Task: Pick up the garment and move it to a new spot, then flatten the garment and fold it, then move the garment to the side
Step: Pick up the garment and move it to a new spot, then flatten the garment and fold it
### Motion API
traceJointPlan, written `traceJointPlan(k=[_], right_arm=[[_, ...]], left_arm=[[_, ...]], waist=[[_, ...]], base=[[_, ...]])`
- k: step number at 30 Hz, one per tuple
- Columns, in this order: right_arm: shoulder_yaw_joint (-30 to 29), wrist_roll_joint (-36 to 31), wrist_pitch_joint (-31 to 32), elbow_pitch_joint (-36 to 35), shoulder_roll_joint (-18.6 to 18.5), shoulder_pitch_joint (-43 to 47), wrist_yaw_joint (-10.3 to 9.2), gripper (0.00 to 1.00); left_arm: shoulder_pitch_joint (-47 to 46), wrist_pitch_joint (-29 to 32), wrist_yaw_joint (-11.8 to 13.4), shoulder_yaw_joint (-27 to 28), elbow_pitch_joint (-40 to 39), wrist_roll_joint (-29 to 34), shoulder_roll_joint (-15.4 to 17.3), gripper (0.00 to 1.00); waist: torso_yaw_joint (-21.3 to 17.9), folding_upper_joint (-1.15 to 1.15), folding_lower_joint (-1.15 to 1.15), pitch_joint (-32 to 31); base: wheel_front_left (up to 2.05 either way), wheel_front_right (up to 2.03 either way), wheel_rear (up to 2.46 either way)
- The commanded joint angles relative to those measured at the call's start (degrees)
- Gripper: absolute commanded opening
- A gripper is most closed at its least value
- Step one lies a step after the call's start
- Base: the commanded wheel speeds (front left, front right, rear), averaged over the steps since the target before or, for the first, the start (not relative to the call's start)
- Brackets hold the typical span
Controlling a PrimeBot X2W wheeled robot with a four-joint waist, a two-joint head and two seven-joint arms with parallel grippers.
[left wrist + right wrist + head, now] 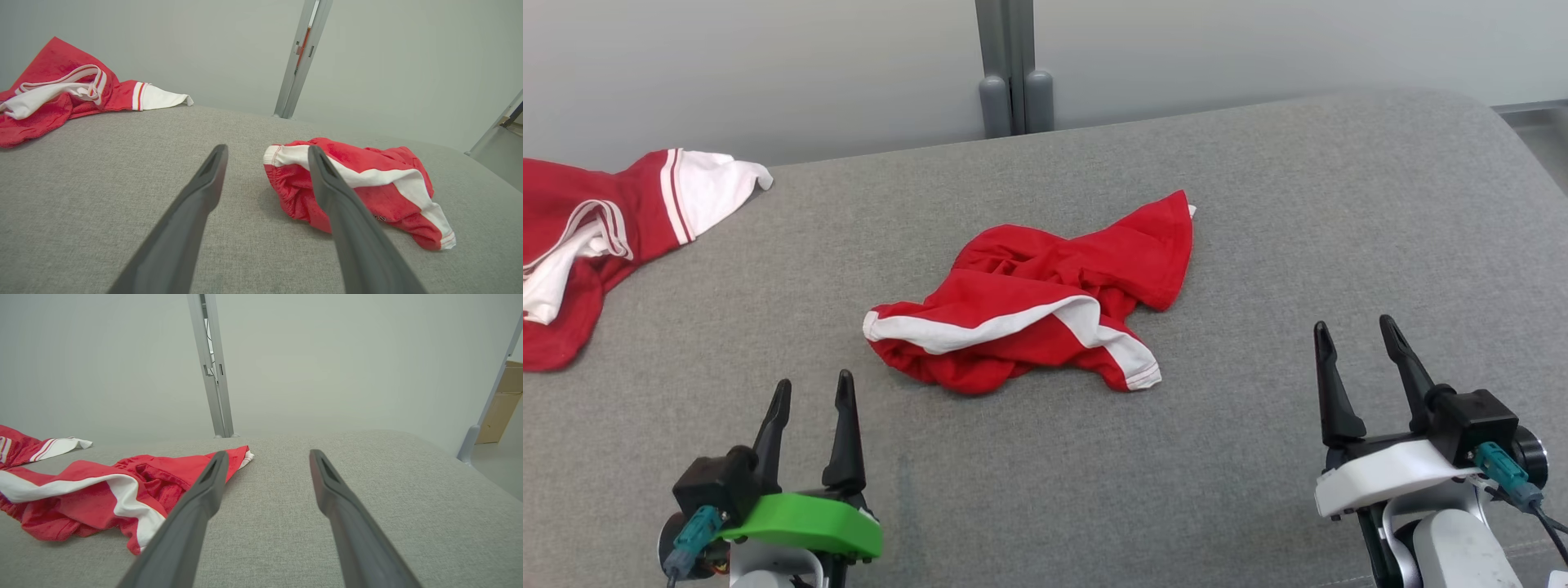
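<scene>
Crumpled red fabric garment with white stripe (1045, 298) on grey upholstered surface (1258, 245); left gripper (814, 378) and right gripper (1353, 322) spread wide, empty, clear of it.

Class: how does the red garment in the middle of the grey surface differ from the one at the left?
The middle garment has a broad white band, the left garment thin stripes. The middle garment is heaped compactly, the left garment spread wider. Both are red.
</scene>
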Motion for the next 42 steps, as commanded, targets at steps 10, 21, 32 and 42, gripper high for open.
traceJointPlan(k=[10, 21, 32, 42], right_arm=[[2.21, 3.81, -0.02, 1.44, -0.19, 2.71, -0.09, 1.0], [3.0, 3.95, -0.02, 2.39, -0.19, 2.62, -0.09, 1.0], [3.23, 3.54, -0.02, 3.9, -0.18, 2.63, -0.09, 1.0], [5.85, 0.76, -0.03, 14.32, -0.2, -3.24, -0.09, 1.0]], left_arm=[[4.47, -0.03, 2.51, -1.07, -2.58, -1.06, -0.01, 1.0], [4.69, -0.04, 3.49, -1.47, -2.51, -1.33, -0.01, 1.0], [3.74, -0.04, 3.25, -2.34, -2.63, -1.41, -0.01, 1.0], [1.48, -0.03, 3.44, -5.48, -3.29, -1.7, 0.02, 1.0]], waist=[[0.73, 0.0, 0.0, -1.66], [0.88, 0.0, 0.0, -1.73], [2.47, 0.0, 0.0, -0.74], [10.25, 0.0, 0.0, 3.41]], base=[[0.0, 0.0, 0.0], [0.0, 0.0, 0.0], [0.0, 0.0, 0.0], [0.0, 0.0, 0.0]])
